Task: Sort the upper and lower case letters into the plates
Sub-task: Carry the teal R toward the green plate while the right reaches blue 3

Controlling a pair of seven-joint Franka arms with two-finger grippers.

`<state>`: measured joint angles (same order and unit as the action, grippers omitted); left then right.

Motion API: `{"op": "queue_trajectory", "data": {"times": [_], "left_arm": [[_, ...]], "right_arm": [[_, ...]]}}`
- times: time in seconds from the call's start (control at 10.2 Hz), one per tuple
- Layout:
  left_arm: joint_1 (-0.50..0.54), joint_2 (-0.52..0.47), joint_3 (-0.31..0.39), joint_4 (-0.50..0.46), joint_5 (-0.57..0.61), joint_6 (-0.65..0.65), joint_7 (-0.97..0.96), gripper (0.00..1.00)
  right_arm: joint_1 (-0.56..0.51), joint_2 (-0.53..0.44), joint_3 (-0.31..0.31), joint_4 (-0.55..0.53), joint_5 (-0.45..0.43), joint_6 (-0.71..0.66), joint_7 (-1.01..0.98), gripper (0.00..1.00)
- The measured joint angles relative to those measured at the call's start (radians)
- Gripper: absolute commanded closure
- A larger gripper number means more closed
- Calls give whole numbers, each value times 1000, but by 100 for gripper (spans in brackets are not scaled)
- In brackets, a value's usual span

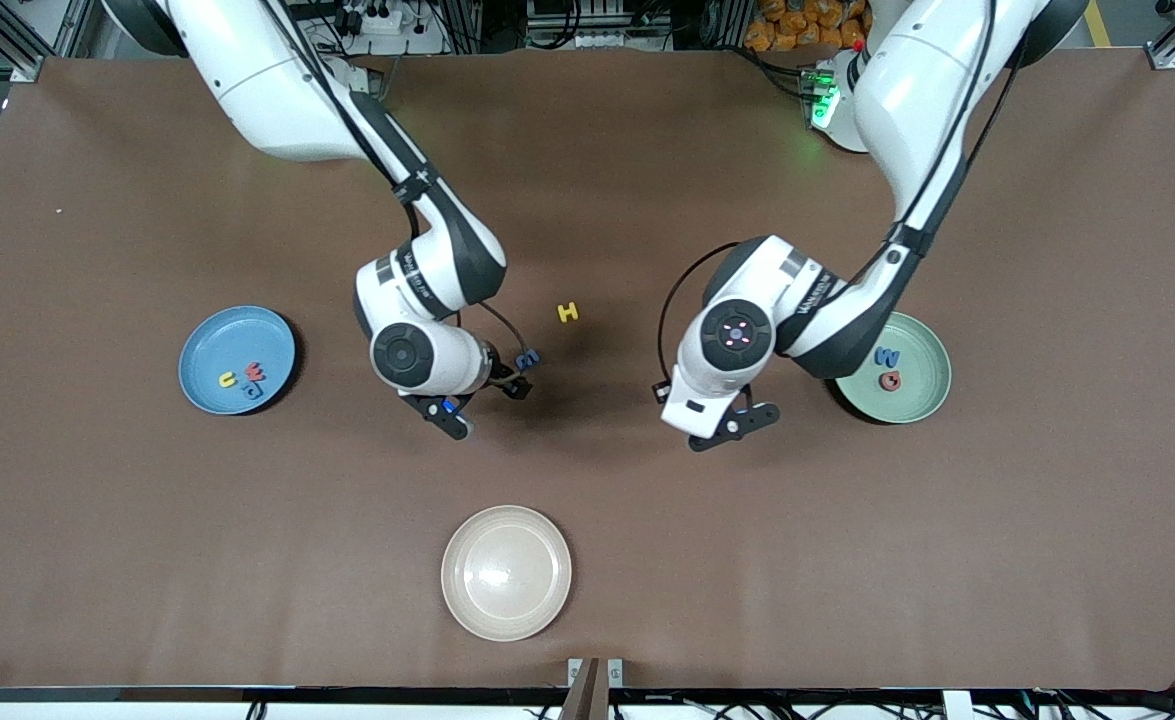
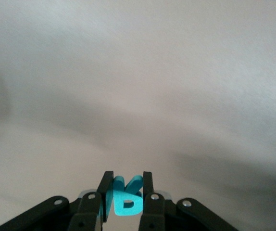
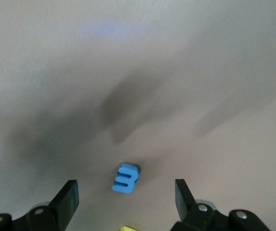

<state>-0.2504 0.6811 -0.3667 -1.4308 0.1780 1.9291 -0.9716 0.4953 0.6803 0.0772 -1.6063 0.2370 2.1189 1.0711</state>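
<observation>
My left gripper (image 1: 737, 425) (image 2: 127, 177) hangs over bare table beside the mint green plate (image 1: 922, 385), shut on a teal letter (image 2: 126, 204). That plate is partly hidden by the left arm and holds a blue letter (image 1: 887, 356) and a red one (image 1: 889, 380). My right gripper (image 1: 487, 397) (image 3: 126, 184) stands open low over the table, with a blue letter (image 1: 528, 357) (image 3: 125, 178) lying between its fingers. A yellow H (image 1: 568, 312) lies just farther from the front camera. The sky blue plate (image 1: 217, 345) holds a yellow (image 1: 228, 379), a red (image 1: 254, 372) and a blue letter (image 1: 250, 391).
A cream-beige plate (image 1: 506, 572) sits near the table's front edge, straight in front of my right gripper. The brown table (image 1: 647, 150) stretches wide around all three plates.
</observation>
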Motion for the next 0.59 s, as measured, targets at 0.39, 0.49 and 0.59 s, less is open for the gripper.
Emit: {"op": "queue_trajectory", "data": {"times": [0.39, 0.49, 0.59], "left_arm": [[169, -80, -2, -14, 0, -70, 213, 100], [217, -95, -2, -24, -1, -80, 280, 100], [266, -110, -3, -42, -1, -83, 335, 100]], "right_arm": [[66, 8, -6, -42, -107, 77, 134, 13], [66, 8, -8, -45, -108, 82, 140, 13], [66, 8, -10, -60, -108, 109, 163, 13]]}}
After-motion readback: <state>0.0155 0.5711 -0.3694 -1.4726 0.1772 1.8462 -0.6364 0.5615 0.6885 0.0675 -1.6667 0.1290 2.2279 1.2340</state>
